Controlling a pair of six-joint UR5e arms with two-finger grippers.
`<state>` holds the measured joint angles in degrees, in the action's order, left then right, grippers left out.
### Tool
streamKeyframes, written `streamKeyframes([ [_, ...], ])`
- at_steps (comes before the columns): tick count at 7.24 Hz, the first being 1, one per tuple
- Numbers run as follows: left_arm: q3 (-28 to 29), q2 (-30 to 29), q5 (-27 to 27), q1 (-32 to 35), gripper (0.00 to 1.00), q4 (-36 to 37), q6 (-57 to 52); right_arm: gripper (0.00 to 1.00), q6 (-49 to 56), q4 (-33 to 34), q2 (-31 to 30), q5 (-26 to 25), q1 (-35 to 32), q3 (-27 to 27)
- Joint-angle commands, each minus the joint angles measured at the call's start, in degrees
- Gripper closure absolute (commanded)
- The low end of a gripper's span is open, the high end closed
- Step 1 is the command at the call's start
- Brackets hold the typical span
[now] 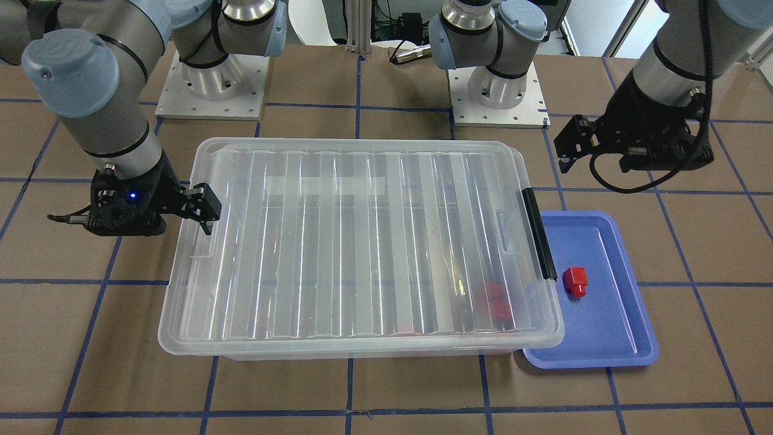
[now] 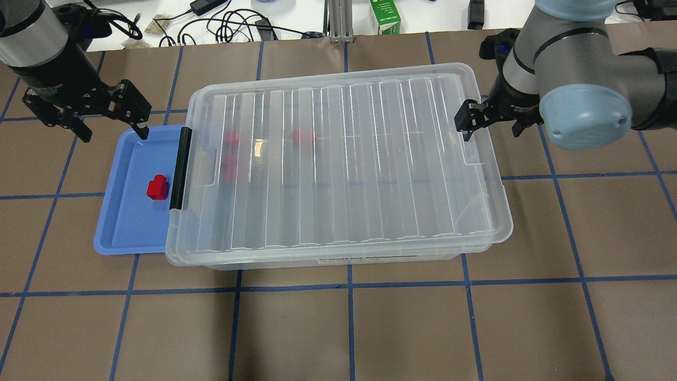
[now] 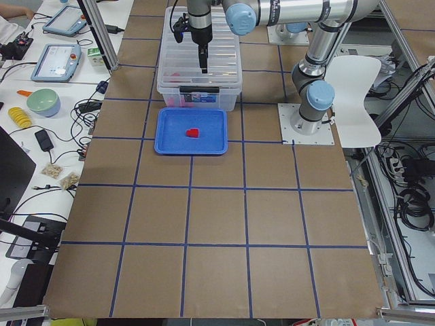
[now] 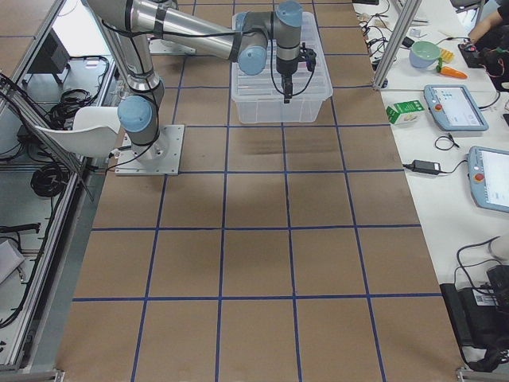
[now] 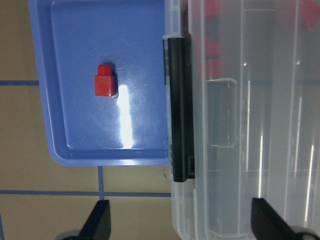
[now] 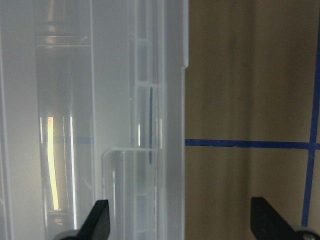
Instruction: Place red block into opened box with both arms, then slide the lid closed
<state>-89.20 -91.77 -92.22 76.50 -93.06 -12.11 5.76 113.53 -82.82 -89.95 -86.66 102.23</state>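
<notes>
A red block [image 1: 575, 281] [image 2: 157, 187] [image 5: 105, 82] lies alone on the shallow blue tray [image 1: 616, 338] [image 2: 121, 233]. Beside the tray stands the clear box [image 2: 344, 256] with its black clip handle [image 2: 180, 166] [image 5: 180, 110]. The ribbed lid [image 1: 362, 241] [image 2: 344, 159] lies flat over the box. Other red blocks [image 2: 303, 137] [image 1: 495, 299] show blurred through it. My left gripper [image 2: 113, 132] [image 5: 182, 225] hangs open above the tray's far edge and holds nothing. At the opposite short end my right gripper [image 2: 494, 127] [image 6: 180, 225] is open, its fingers straddling the lid's rim.
The two arm bases [image 1: 211, 90] [image 1: 498, 90] stand on the robot's side of the brown, blue-taped table. A green carton [image 2: 384, 16] and cables lie beyond the far edge. Open tabletop stretches toward the robot's side of the box.
</notes>
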Motion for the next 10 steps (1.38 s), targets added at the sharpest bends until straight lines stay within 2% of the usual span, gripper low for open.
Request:
streamKeyframes([
  [1,-0.4,-2.8,0.0,-6.3,0.0,2.2,-6.2,0.0,0.5,1.3,1.3,-0.2,0.0,0.2],
  [3,-2.3,-5.7,1.0,-8.0,0.0,6.0,-7.7,0.0,0.7,1.3,1.4,-0.4,0.9,0.3],
  [4,-4.8,-8.1,4.1,-8.0,0.0,10.9,-7.9,0.0,1.7,1.3,1.4,-0.4,1.8,0.3],
  [6,-11.4,-12.8,4.2,-8.0,0.0,25.8,-8.5,0.0,3.6,1.2,1.5,-0.4,3.1,0.3],
  [8,-11.9,-14.1,3.5,-8.1,0.0,27.9,-14.0,0.0,6.1,1.1,1.5,-0.4,5.4,0.4],
  [10,-12.7,-17.6,3.3,-8.2,0.0,28.0,-13.6,0.0,9.4,0.9,1.4,-0.1,8.1,0.2],
])
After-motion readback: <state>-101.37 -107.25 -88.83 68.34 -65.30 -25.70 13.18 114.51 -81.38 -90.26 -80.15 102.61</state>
